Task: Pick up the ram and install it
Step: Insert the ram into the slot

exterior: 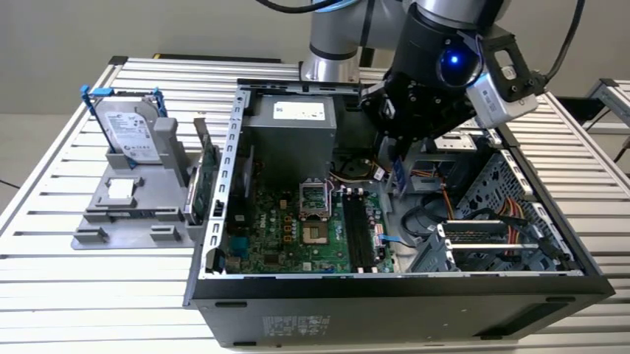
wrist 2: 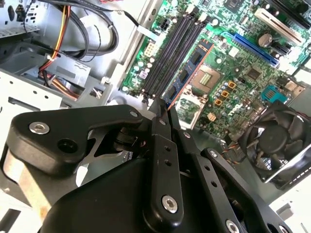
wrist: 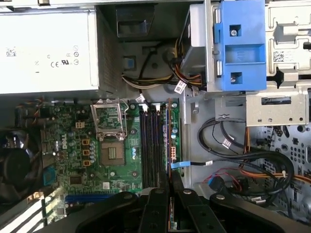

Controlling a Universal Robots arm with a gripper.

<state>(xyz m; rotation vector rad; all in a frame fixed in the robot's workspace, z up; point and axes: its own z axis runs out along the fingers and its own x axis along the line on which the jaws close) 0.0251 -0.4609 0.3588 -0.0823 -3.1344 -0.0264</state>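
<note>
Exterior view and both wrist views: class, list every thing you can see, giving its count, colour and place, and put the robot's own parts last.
computer case: one, black, open, on the table
table: one, silver, slatted
motherboard: one, green, inside the case
memory slots: several, black, on the motherboard
power supply: one, grey, at the case's far end
fan: one, black, beside the motherboard
hard drive: one, silver with blue bracket, upright in the holder
holder: one, grey, at the exterior view's left
ram: one, bluish-green, gripped above the motherboard
gripper: one, black, shut on the ram
</note>
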